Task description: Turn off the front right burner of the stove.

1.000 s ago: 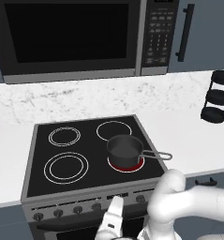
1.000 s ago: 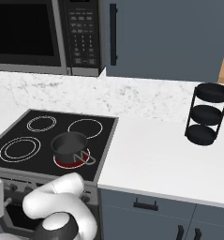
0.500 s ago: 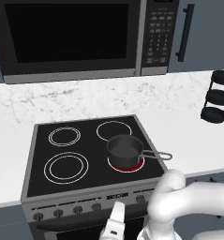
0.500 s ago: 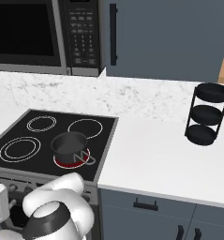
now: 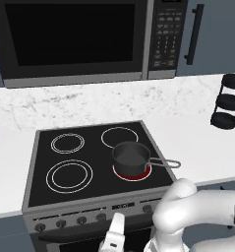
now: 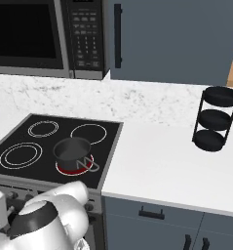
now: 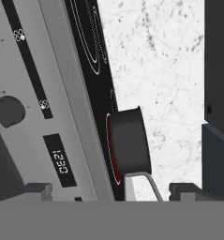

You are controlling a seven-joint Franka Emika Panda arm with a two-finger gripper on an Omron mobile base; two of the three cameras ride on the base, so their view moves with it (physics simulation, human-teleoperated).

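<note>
Glowing front right burner (image 5: 132, 172) above pincer (image 5: 114, 235)

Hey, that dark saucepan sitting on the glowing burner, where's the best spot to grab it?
Probably the thin wire handle of the saucepan, approached from the stove's right side. It sticks out level toward the counter, away from the red front right burner, narrow enough for two fingers.

The stove (image 5: 38, 189) had a glossy black glass top and a matt grey steel front panel. The pot (image 5: 131, 156) looked like dark matt metal. The counter (image 6: 176, 166) was smooth, plain white.
</note>
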